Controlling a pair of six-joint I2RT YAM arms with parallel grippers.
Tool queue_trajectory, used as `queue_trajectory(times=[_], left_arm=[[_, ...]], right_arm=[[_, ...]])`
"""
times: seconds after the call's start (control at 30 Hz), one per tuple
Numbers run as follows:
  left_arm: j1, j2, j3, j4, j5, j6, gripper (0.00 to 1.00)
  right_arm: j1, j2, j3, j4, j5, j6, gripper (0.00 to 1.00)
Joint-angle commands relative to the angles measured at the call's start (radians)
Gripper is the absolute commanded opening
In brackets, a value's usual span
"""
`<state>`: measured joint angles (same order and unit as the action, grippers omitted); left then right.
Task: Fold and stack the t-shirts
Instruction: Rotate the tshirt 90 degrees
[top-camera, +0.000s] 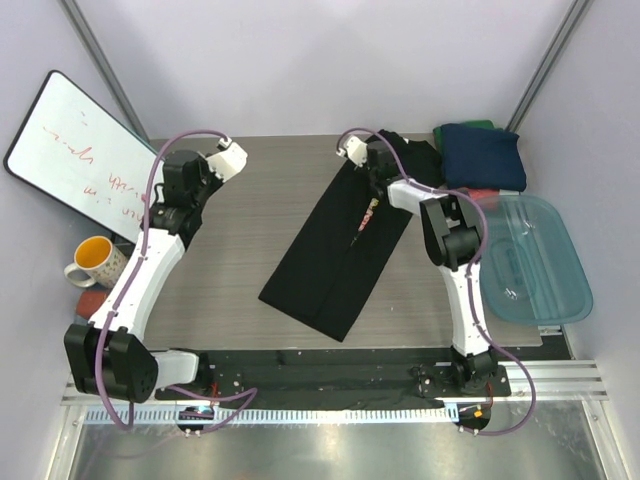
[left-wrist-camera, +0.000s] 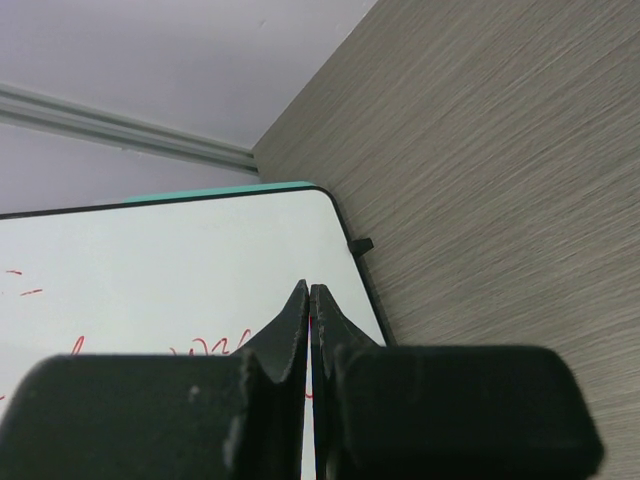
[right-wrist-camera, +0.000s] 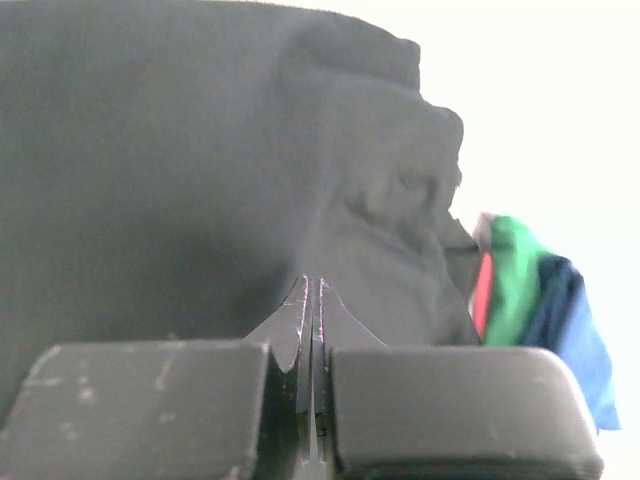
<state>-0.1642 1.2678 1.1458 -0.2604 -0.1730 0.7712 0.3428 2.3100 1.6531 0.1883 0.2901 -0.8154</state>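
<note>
Black t-shirt (top-camera: 330, 260) lies mid-worktop (top-camera: 250, 220) as a long folded strip, running diagonally from the near centre to the far right. A sliver of pink print shows along its middle seam, and the far end is bunched.

Right hand (right-wrist-camera: 311, 282) is at that bunched far end, fingers pressed together. Whether any cloth is pinched can't be told.

Left hand (left-wrist-camera: 309, 290) is over bare worktop at the far left. Its fingers are together, holding nothing, and point at the whiteboard (top-camera: 75, 150).

At the far right corner a navy t-shirt (top-camera: 485, 155) sits folded atop a green t-shirt (top-camera: 478, 125), with a red t-shirt (top-camera: 483, 196) edge peeking out below. A blue tub (top-camera: 560, 240) is just beside the pile. A mug (top-camera: 92, 262) stands off the worktop's left edge.
</note>
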Motion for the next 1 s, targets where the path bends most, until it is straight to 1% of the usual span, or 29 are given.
queue_trajectory(times=[0.0, 0.1, 0.3, 0.5, 0.67, 0.7, 0.9, 0.97], left_arm=[[-0.003, 0.021, -0.001, 0.062, -0.025, 0.016, 0.00], [-0.003, 0.044, 0.000, 0.062, -0.036, 0.023, 0.00], [-0.001, 0.080, 0.006, 0.088, -0.048, 0.037, 0.00], [-0.001, 0.117, 0.002, 0.131, -0.062, 0.048, 0.00], [-0.001, 0.140, 0.000, 0.170, -0.082, 0.071, 0.00], [-0.003, 0.143, 0.000, 0.176, -0.088, 0.074, 0.00], [-0.001, 0.160, 0.002, 0.196, -0.097, 0.083, 0.00], [-0.001, 0.163, 0.002, 0.202, -0.100, 0.082, 0.00]], right_arm=[[0.013, 0.129, 0.179, 0.011, 0.014, -0.013, 0.01], [0.013, 0.208, 0.278, -0.029, 0.023, -0.004, 0.01], [0.032, 0.275, 0.367, -0.122, -0.051, 0.008, 0.01], [0.094, 0.262, 0.343, -0.174, -0.201, 0.024, 0.01], [0.154, 0.252, 0.320, -0.213, -0.278, 0.044, 0.01], [0.176, 0.249, 0.315, -0.214, -0.316, 0.044, 0.01], [0.225, 0.250, 0.310, -0.236, -0.391, 0.026, 0.01], [0.240, 0.264, 0.320, -0.211, -0.332, 0.021, 0.01]])
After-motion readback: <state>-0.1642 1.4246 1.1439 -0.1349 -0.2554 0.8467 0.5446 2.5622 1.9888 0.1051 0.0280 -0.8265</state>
